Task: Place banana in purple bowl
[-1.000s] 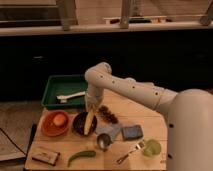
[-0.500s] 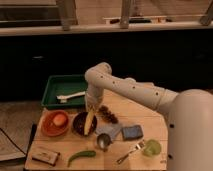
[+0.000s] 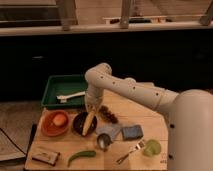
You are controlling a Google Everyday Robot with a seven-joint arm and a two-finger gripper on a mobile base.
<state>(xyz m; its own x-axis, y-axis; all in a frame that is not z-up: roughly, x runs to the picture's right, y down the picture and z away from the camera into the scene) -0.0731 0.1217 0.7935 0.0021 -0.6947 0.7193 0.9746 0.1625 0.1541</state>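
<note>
Here the gripper point(image 3: 92, 109) hangs at the end of the white arm point(image 3: 125, 87), directly over the far edge of the purple bowl point(image 3: 80, 122), and whether it is clasping anything or standing apart cannot be told from this view. The banana point(image 3: 89, 122) lies inside the purple bowl, tilted, its upper end rising toward the gripper; whether the two touch cannot be told either. Just left of the bowl sits an orange bowl point(image 3: 50, 127) holding an orange fruit point(image 3: 59, 119). Behind both, at the back left of the wooden surface point(image 3: 145, 107), is a green tray point(image 3: 57, 85) with a white utensil point(image 3: 70, 95) lying in it. A dark pinecone-like object point(image 3: 108, 114) rests just right of the purple bowl. Nearer the front are a metal cup point(image 3: 103, 141), a blue sponge point(image 3: 132, 132), a fork point(image 3: 129, 152), a light green cup point(image 3: 152, 147), a green pepper point(image 3: 81, 156) and a small flat packet point(image 3: 45, 156) at the front left corner.
</note>
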